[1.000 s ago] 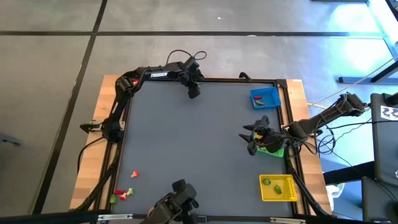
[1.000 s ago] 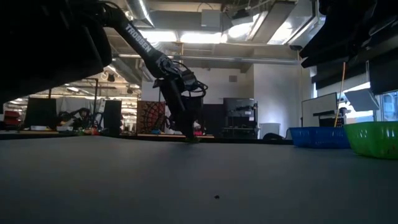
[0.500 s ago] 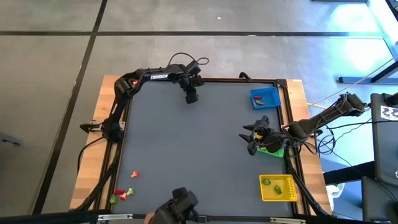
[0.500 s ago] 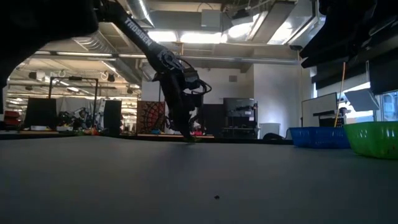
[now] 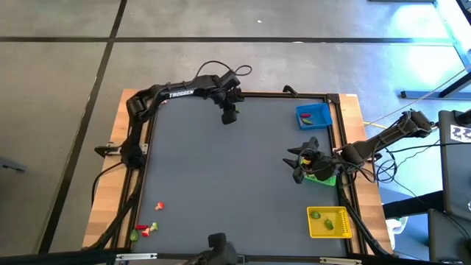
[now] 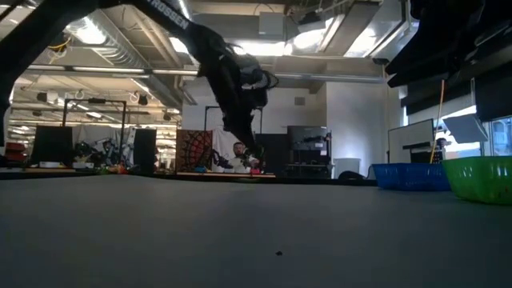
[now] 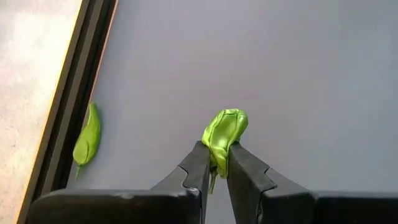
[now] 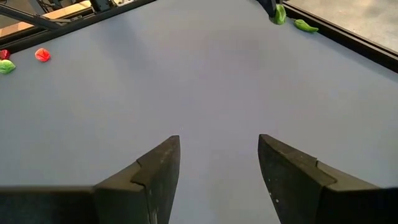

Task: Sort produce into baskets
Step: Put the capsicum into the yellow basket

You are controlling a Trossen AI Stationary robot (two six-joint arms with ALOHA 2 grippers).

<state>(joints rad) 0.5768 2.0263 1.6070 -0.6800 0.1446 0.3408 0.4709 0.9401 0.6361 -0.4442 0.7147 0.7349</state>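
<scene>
My left gripper [image 5: 230, 115] is near the table's far edge, shut on a small green produce piece [image 7: 225, 129] and raised above the table in the low view [image 6: 254, 157]. A second green pod [image 7: 87, 139] lies on the table against the far edge rail. My right gripper [image 5: 298, 165] is open and empty beside the green basket [image 5: 324, 174]. The blue basket [image 5: 314, 115] stands at the far right and the yellow basket [image 5: 329, 222] at the near right, each with a few pieces inside. Red and green pieces [image 5: 147, 225] lie at the near left. My left gripper pinches the green piece by its narrow end [image 7: 216, 163] between its two fingertips. The rest of the piece sticks out past the fingers. The fingers come from above, pointing down. The piece is lifted clear of the table.
The grey table top is bordered by a dark rail and wooden edge [image 5: 132, 147]. The loose red and green pieces also show far off in the right wrist view [image 8: 42, 55]. The room beyond the table holds racks and screens [image 6: 304, 160].
My left gripper has risen from the table top near the far edge, staying shut on the green piece, which is now lifted clear. The arm has swung a little toward the table's right.
</scene>
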